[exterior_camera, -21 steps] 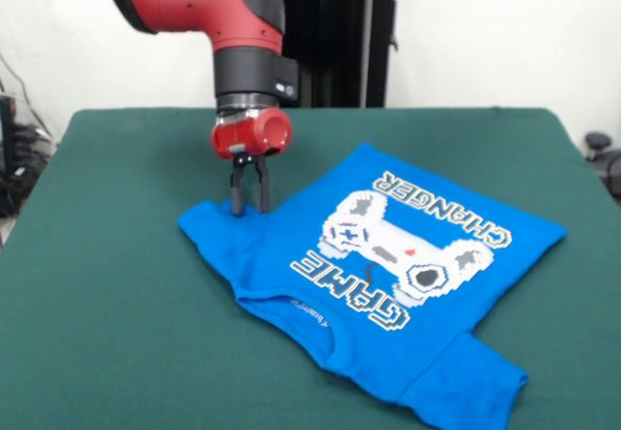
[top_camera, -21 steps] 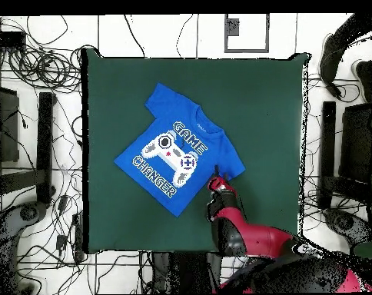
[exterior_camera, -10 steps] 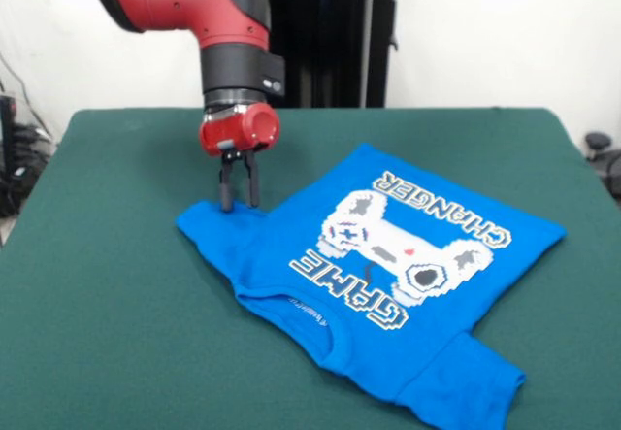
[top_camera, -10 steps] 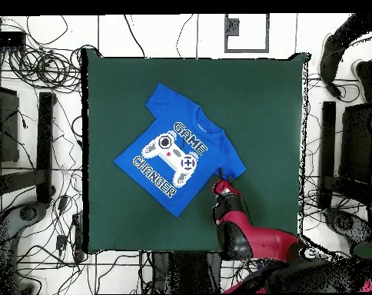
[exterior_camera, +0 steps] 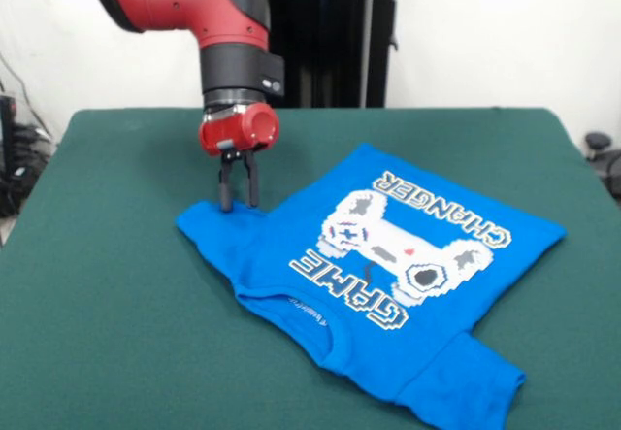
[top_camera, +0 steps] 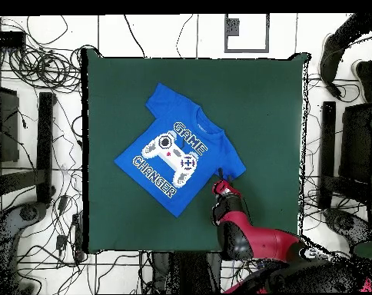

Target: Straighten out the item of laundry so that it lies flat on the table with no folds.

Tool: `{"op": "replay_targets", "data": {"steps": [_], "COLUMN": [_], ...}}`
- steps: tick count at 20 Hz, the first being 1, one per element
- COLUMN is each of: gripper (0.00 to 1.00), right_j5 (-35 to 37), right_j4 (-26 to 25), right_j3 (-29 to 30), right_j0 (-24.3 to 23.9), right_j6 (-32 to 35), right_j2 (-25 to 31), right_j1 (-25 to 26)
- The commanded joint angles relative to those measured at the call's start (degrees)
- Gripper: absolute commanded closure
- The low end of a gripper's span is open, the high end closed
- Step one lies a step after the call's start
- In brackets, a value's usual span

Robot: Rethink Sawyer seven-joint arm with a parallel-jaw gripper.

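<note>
- Plain white wall behind, black pedestal post at the back; dark green desk (exterior_camera: 107,333) filled most of the front view, cables on the floor all round it in the overhead view.
- Blue T-shirt (exterior_camera: 388,284), print side up, lay diagonally near the desk's middle; "GAME CHANGER" and the pixel controller fully readable, so the body looked mostly spread.
- Not fully flat: one sleeve end looked doubled or bunched near the front edge of the front view, and the collar edge showed a raised rim.
- Hand (exterior_camera: 239,195) hung from the red arm, pointing down at a slant, tips at the other sleeve corner, the shirt's outermost point on that side.
- Two dark fingers stood fully open with a sliver of blue cloth at their tips; looked to be at the sleeve edge, not yet pinching it, though the contact was small in the picture.
- Judged reason for that grip point: a corner lets a pull draw the sleeve outward without dragging the printed body.
- Overhead view agreed: hand (top_camera: 219,184) right at the shirt's corner nearest the arm, rest of the shirt clear of it.
- Risk, as judged: a thin pinch could slip off.
</note>
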Motion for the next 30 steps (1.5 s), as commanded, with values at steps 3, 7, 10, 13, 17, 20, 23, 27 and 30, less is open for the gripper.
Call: {"op": "replay_targets", "data": {"steps": [3, 7, 10, 13, 17, 20, 23, 27, 30], "gripper": [0.00, 0.00, 0.00, 0.00, 0.00, 0.00, 0.00, 0.00, 0.00], "right_j5": [8.40, 10.48, 16.10, 20.45, 26.46, 33.60, 37.84, 41.51, 47.28], "right_j4": [2.14, 4.89, 8.51, 12.48, 16.59, 18.73, 20.50, 21.42, 20.62], "right_j3": [-4.01, -2.59, -0.55, -0.20, -2.45, -3.36, -4.03, -4.47, -7.43], "right_j0": [2.35, 4.57, 6.85, 8.94, 14.18, 16.11, 17.69, 19.04, 20.65], "right_j6": [4.77, 4.86, 5.27, 5.84, 3.69, 2.44, 2.28, 2.28, -0.74], "right_j2": [3.69, 3.73, 4.86, 5.89, 3.49, 3.32, 2.82, 2.62, 1.96], "right_j1": [0.13, -2.37, -7.65, -10.78, -12.75, -15.74, -17.47, -18.94, -18.04]}}
